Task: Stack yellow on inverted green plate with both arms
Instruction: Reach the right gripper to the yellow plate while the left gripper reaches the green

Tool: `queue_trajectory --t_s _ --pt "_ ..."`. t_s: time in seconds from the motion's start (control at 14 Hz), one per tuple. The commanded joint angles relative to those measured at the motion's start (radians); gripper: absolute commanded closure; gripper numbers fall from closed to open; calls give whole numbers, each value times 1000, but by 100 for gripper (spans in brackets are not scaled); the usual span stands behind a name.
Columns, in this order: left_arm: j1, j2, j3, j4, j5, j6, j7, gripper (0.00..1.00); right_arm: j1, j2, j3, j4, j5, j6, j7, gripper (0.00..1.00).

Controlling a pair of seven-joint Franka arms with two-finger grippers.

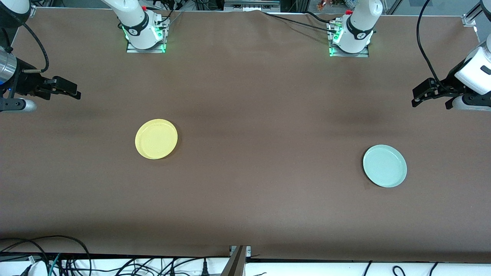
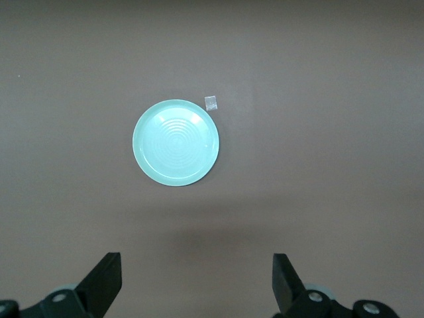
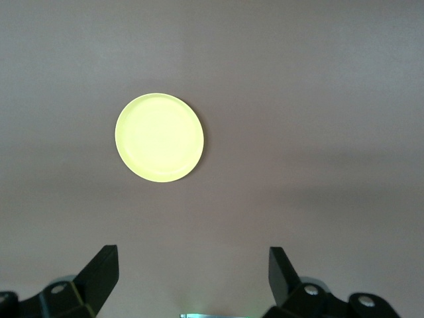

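The yellow plate [image 1: 156, 138] [image 3: 159, 137] lies flat on the brown cloth toward the right arm's end of the table, hollow side up. Toward the left arm's end lies the pale green plate [image 1: 384, 165] [image 2: 175, 142], upside down, with ring marks showing in its middle; it is a little nearer the front camera than the yellow one. My left gripper [image 1: 415, 98] [image 2: 196, 262] hangs open and empty over bare cloth near the left arm's end of the table. My right gripper [image 1: 76, 92] [image 3: 192, 255] hangs open and empty over bare cloth at the right arm's end.
A small pale square of tape [image 2: 211, 103] sticks to the cloth right beside the green plate. The two arm bases [image 1: 145, 34] [image 1: 351, 38] stand along the table's edge farthest from the front camera. Cables and a metal bracket [image 1: 238, 258] run along the nearest edge.
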Motion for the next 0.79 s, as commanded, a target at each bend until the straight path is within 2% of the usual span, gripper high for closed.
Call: queue_trajectory --t_s 0.0,0.29,0.5,0.64,0.71 --pt "-3 4 12 10 -7 -27 0 0 0 8 0 19 14 -13 -1 0" --pt "0 20 10 24 -9 -35 -4 0 0 8 0 19 14 -13 -1 0" --pt "0 38 12 39 -10 -98 -3 0 0 8 0 19 14 -13 -1 0" --pt "5 89 12 44 -6 -100 3 0 -3 6 0 19 11 -15 -12 0" --pt "14 133 13 76 3 -97 6 0 -3 6 0 19 4 -17 -13 0"
